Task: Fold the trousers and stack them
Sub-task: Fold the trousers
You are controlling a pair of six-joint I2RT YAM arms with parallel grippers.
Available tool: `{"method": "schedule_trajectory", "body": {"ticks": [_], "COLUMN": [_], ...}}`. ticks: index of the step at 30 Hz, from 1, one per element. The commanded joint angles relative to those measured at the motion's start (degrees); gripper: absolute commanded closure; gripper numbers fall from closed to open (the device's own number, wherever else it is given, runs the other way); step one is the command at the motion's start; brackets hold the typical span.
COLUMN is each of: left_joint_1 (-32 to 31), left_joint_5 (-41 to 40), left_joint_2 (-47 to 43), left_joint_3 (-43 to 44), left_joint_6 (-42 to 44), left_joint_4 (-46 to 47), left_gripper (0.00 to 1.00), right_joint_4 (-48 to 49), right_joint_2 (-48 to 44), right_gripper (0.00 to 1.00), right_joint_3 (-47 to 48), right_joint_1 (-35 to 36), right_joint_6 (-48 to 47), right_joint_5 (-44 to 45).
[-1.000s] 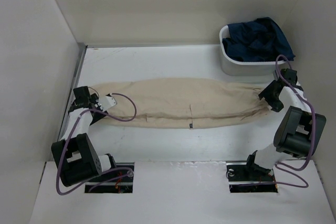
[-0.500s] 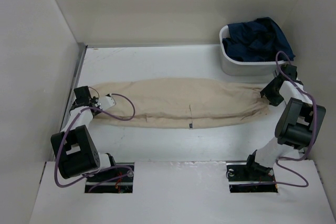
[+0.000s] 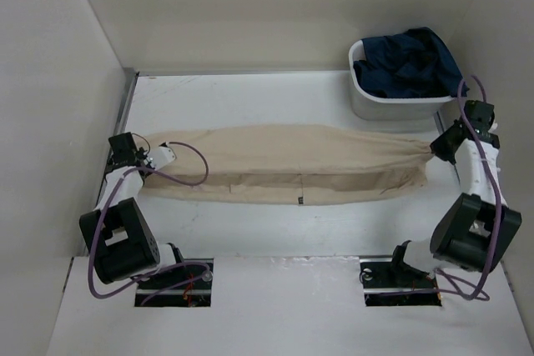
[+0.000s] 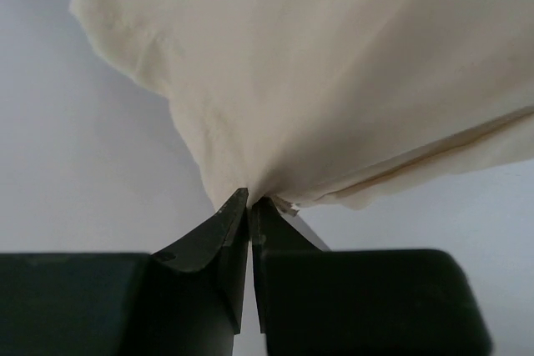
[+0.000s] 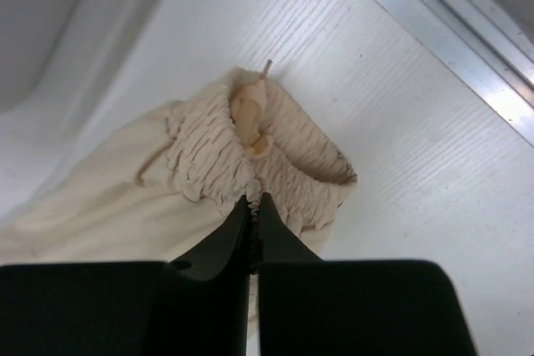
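One pair of trousers (image 3: pixel 284 168) lies pulled taut across the middle of the white tabletop (image 3: pixel 242 102) — both ends pinched.
The cloth is soft, plain beige, long and flat, with a small dark tag (image 3: pixel 303 199) on the near seam; the left gripper (image 4: pixel 249 204) is clamped on the smooth leg end, the right gripper (image 5: pixel 255 203) on the ruched waistband (image 5: pixel 213 152); one white tub (image 3: pixel 360 97) of dark blue cloth (image 3: pixel 409 64) sits in the far right corner.

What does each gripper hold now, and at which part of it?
Both hold the trousers. The left gripper pinches the cloth edge at their left end; the right gripper pinches the gathered elastic waistband at their right end.
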Motion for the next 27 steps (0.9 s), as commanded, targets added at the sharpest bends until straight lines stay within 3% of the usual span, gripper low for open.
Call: {"method": "schedule_trajectory", "body": {"ticks": [1,7,10,11,13,14,15,27], "left_joint_1": [1.6,2.0,1.8,1.6,0.8,0.6,0.5,0.5], "left_joint_5": [-0.9,-1.0,-0.9,-0.9,-0.7,-0.6,-0.6,-0.4], "left_joint_2": [-0.9,-3.0,-3.8,-3.9,-4.1,-4.2,-4.3,-5.0], "left_joint_3": [3.6,2.2,-0.9,-1.9,-3.8,-4.5,-5.1,-6.2], "left_joint_6": [1.1,2.9,3.3,3.4,3.4,3.5,3.6,3.9], "left_joint_4": [1.7,-1.5,-2.3,-2.1,-1.8,-1.7,-1.5,-0.2], "left_gripper": [0.96,0.95,0.94,0.93,0.93,0.92,0.91,0.89], "right_joint_4": [-2.1,-5.1,-4.7,-4.6,-4.7,-5.3,-5.9,-6.5], "right_joint_2": [-6.9,-11.7,-10.1,-9.7,-9.2,-9.0,-8.9,-8.1], "right_gripper": [1.0,0.99,0.82,0.69,0.52,0.36,0.01,0.0], "right_joint_3": [-1.2,-6.4,-9.1,-9.3,-9.1,-9.0,-8.9,-15.2], "right_joint_1": [-2.7,-6.0,-7.0,-7.0,-6.8,-6.8,-6.7,-4.5], "right_joint_6": [0.5,1.2,1.2,1.2,1.5,1.8,2.1,15.6], "right_joint_5": [1.0,1.6,1.7,1.8,2.3,2.4,2.0,-2.3]}}
